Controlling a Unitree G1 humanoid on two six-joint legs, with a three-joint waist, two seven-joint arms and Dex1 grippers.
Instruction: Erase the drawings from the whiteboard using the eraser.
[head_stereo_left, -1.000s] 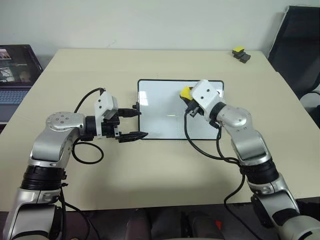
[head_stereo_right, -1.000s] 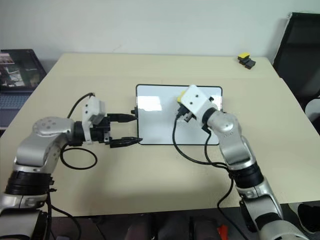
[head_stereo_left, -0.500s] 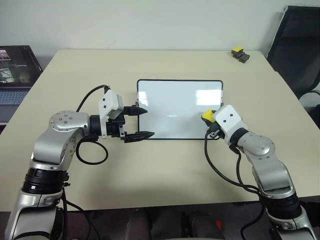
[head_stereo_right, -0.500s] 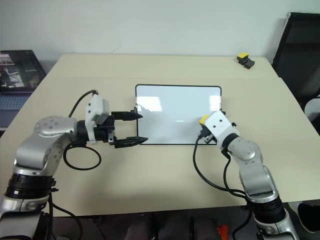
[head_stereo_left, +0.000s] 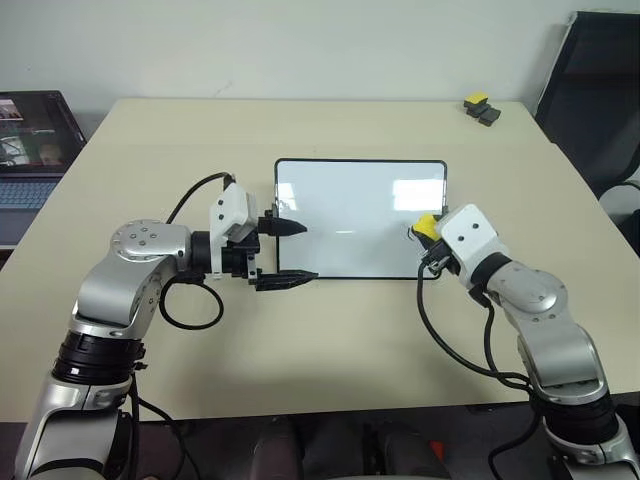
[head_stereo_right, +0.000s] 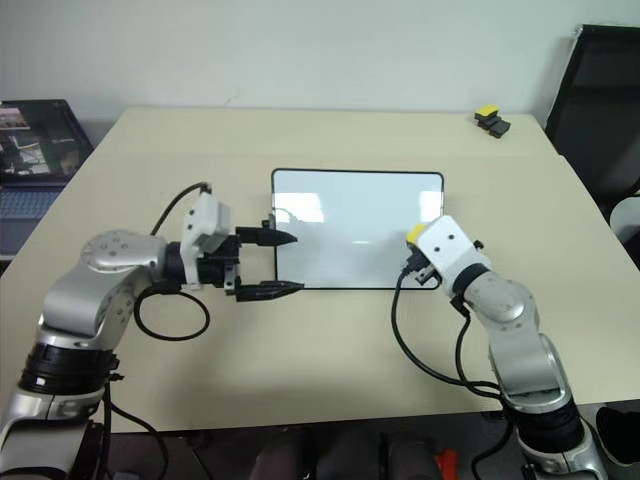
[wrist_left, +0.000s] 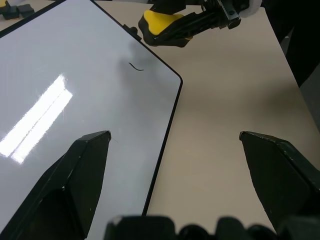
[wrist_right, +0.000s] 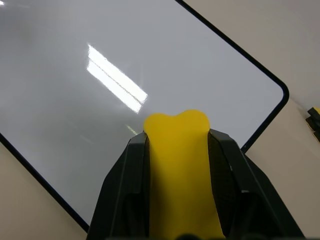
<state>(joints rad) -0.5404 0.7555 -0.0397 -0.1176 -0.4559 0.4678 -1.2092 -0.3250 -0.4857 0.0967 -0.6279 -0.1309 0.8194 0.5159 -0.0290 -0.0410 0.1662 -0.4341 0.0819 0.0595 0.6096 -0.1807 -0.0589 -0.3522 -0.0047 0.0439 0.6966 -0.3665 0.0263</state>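
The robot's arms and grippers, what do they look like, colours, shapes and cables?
Both arms are rounded silver-grey metal segments with black joint bands. Each wrist carries a boxy white housing, and each gripper, left gripper and right gripper, has two black tapered fingers. A loose black cable loops from each wrist housing back along the forearm. No markings are readable.

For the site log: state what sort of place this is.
Probably an office or lab room: a plain beige table against a bare wall, an open laptop on a side surface, and a black office chair at the far corner.
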